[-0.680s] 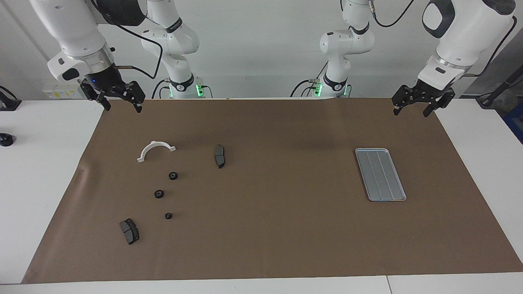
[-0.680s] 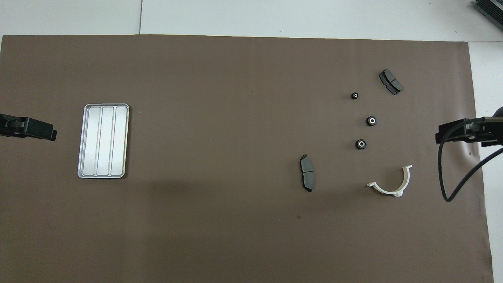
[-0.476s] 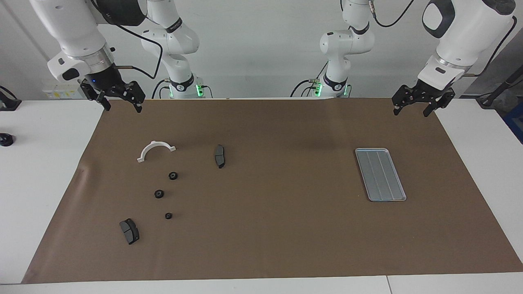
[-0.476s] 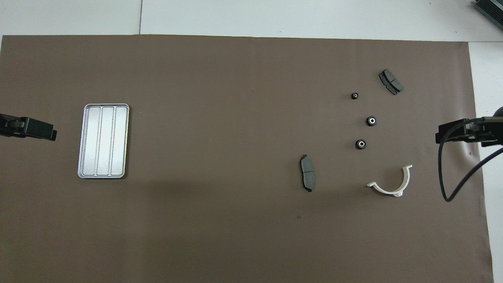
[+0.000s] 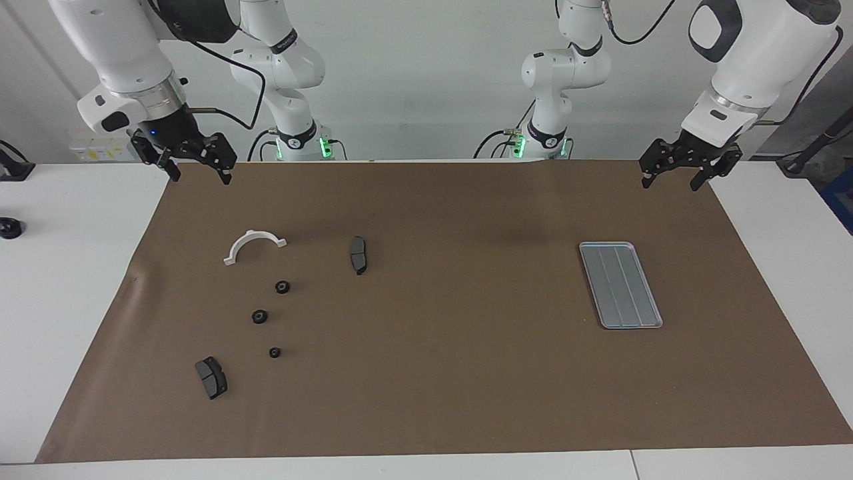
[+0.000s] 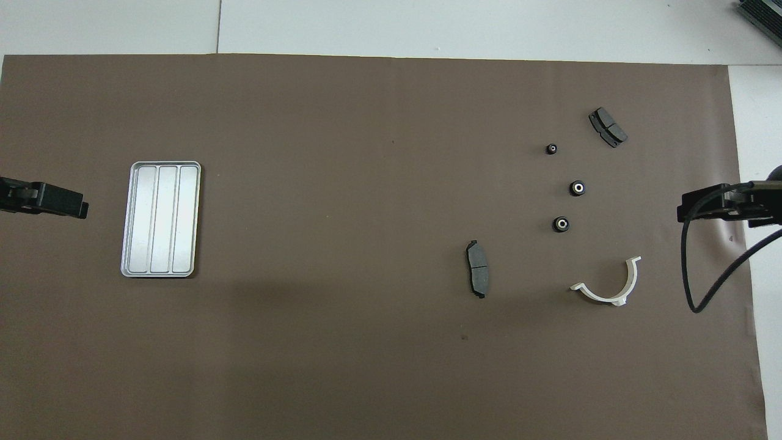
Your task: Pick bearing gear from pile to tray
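Brown paper mat (image 5: 440, 373) covers most of the white table (image 5: 60, 280), and everything sits on it with loads of bare room in the middle. Three small black bearing gears (image 5: 282, 287) (image 5: 259, 317) (image 5: 274, 352) lie in a loose line toward the right arm's end, not touching each other, the smallest farthest from the robots. Beside them there's a white half-ring bracket (image 5: 254, 245) nearer the robots, one dark brake pad (image 5: 358, 255) more toward the table's middle, and a second brake pad (image 5: 211, 377) farthest out. The silver tray (image 5: 620, 285) is well apart from all that, at the left arm's end, nothing in it. Facing view is the only one that really shows the arms: the right gripper (image 5: 194, 168) hangs up in the air over the mat's corner near its base, fingers spread and holding nothing, and the left gripper (image 5: 672, 175) does the same over the mat's edge at its own end, also released. The overhead view only catches dark bits of each, the left gripper (image 6: 55, 205) just beside the tray and the right gripper (image 6: 702, 208) near the mat's edge with a black cable (image 6: 693, 275) looping below. The overhead does show the gears' pale centres (image 6: 561, 224) and the tray's ridges (image 6: 157, 217) way better though.
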Controlling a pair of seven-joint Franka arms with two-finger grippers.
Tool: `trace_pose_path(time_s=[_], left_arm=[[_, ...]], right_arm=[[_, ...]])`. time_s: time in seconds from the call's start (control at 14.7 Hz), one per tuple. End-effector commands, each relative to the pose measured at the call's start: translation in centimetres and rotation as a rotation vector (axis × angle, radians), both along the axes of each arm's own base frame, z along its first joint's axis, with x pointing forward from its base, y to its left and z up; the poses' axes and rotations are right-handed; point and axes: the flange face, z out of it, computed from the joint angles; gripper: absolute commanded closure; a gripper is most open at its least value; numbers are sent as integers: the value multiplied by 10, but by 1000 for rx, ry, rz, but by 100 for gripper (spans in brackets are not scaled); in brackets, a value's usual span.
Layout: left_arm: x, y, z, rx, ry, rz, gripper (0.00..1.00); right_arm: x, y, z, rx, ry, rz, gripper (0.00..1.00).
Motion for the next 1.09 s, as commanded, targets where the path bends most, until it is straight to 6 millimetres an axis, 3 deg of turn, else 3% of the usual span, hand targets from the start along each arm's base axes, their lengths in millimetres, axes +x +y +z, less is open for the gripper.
trace_pose_path(time_s=[0.0,0.2,0.41,0.75,1.02], left_arm=[[-3,2,4,-18,5,-1,0],[-3,2,4,-18,5,-1,0],[-3,2,4,-18,5,-1,0],[-3,2,4,-18,5,-1,0],[-3,2,4,-18,5,-1,0]], right_arm=[[-2,1,-1,-6,-25,13,0],[16,8,-15,-2,-65,29,0],[42,20,-47,4,-65,68,0],[92,26,-136,13,-68,246,0],[103,29,-212,9,-87,389,0]])
